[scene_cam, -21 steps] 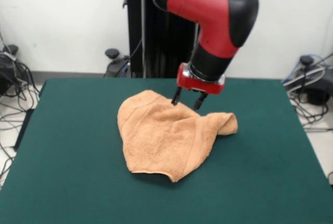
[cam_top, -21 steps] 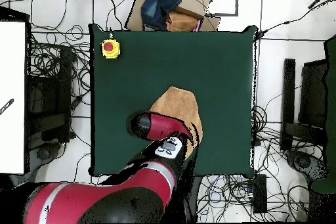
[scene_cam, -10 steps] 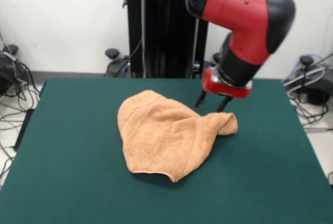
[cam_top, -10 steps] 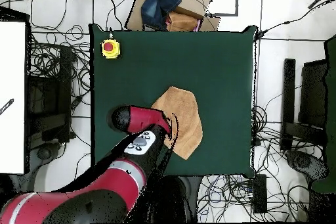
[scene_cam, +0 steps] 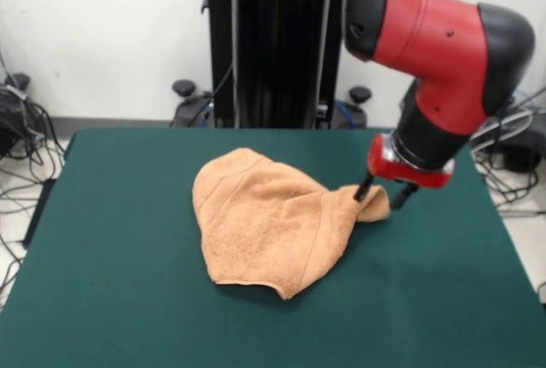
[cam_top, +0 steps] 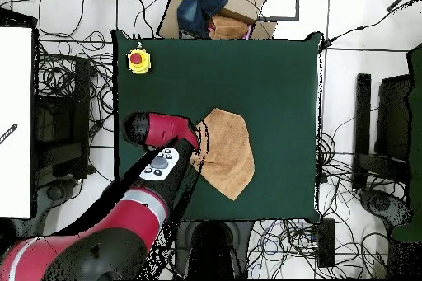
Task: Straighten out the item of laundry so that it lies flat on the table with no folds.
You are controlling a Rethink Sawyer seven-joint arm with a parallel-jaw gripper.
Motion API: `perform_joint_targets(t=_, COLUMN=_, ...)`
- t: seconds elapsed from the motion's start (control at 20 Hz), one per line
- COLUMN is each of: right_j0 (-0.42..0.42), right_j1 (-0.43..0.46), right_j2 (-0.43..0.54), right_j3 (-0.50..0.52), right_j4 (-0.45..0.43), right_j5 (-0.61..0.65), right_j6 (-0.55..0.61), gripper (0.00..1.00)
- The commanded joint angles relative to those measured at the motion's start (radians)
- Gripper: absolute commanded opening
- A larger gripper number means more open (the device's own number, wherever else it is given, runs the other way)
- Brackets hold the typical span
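Observation:
The peach-orange towel lies crumpled near the middle of the green table, with a fold running down its right half and its right corner rolled into a small lump. My gripper hangs at that rolled corner, open, its fingers apart on either side of the lump; the left fingertip is above the cloth. From overhead the towel sits right of the red arm, and the gripper is at its left edge, mostly hidden by the wrist.
A yellow box with a red button stands at one table corner. A cardboard box with clothes sits just beyond the table edge. The black pedestal column rises behind the table. Cables cover the floor around.
In the front view the gripper has travelled right from the towel's back middle to its rolled right corner and come nearer the camera. The towel has not shifted.

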Motion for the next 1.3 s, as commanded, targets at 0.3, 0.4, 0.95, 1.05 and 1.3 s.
perform_joint_targets(t=0.3, right_j0=-0.013, right_j1=0.077, right_j2=0.064, right_j3=-0.025, right_j4=0.041, right_j5=-0.098, right_j6=0.306, gripper=1.00)
perform_joint_targets(t=0.4, right_j0=-0.016, right_j1=0.060, right_j2=0.073, right_j3=0.011, right_j4=0.038, right_j5=-0.118, right_j6=0.299, gripper=1.00)
perform_joint_targets(t=0.95, right_j0=0.002, right_j1=-0.027, right_j2=0.091, right_j3=0.161, right_j4=0.027, right_j5=-0.170, right_j6=0.284, gripper=1.00)
perform_joint_targets(t=1.05, right_j0=0.009, right_j1=-0.036, right_j2=0.090, right_j3=0.183, right_j4=0.028, right_j5=-0.186, right_j6=0.291, gripper=1.00)
perform_joint_targets(t=1.3, right_j0=0.024, right_j1=-0.033, right_j2=0.105, right_j3=0.231, right_j4=0.034, right_j5=-0.245, right_j6=0.312, gripper=1.00)
